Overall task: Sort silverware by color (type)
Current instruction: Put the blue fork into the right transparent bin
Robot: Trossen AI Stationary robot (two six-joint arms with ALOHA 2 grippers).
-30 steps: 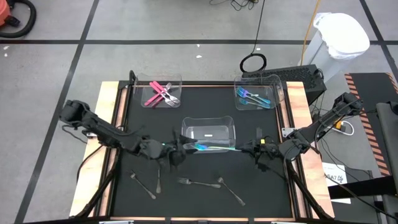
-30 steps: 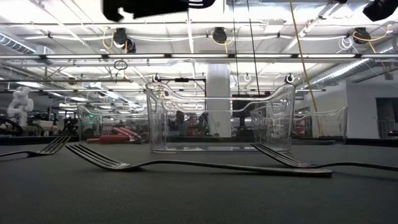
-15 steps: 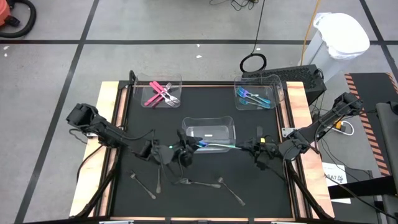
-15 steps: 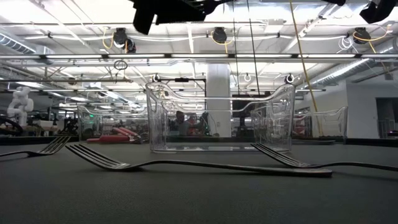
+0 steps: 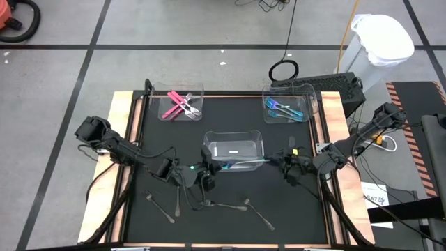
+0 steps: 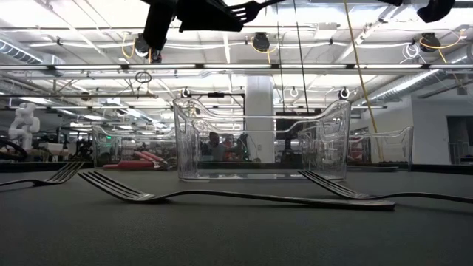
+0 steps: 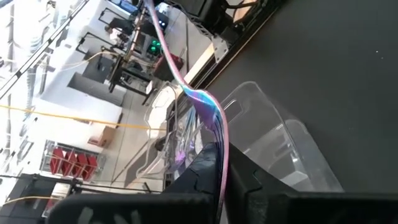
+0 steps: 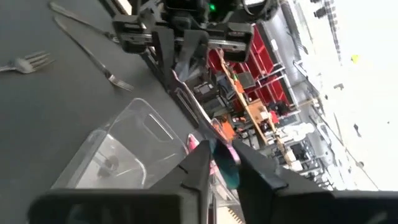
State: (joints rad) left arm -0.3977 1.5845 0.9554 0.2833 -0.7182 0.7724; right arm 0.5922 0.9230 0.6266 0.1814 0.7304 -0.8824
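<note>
An iridescent blue-teal fork (image 5: pixel 240 162) hangs level in the air between my two grippers, just in front of the clear middle bin (image 5: pixel 234 136). My left gripper (image 5: pixel 209 171) is shut on its head end. My right gripper (image 5: pixel 280 164) stands at the handle end (image 8: pixel 225 163), which lies between its parted fingers. Pink silverware (image 5: pixel 180 106) lies in the far-left bin, blue-teal silverware (image 5: pixel 282 109) in the far-right bin. Several grey forks (image 5: pixel 223 205) lie flat on the black mat near the front edge. My left gripper pinches the fork's wide head end (image 7: pixel 211 124) between its two fingers, coming nearly level from the table's left and lying along the fork. The fork is lifted clear and reaches away toward my right arm. My right gripper has the handle end between its fingers; whether they touch it I cannot tell.
The middle bin (image 6: pixel 259 140) stands just behind the fork. Grey forks (image 5: pixel 160 208) (image 5: pixel 258 215) lie below and in front of both grippers. Bare mat lies to the left and right of the middle bin. A white bag (image 5: pixel 383 38) stands off the table's far right.
My left gripper has moved toward the table's right, up to the fork's head, rolled a little, and taken hold of it. The fork has stayed level in the air in front of the middle bin. My right arm has kept its place.
</note>
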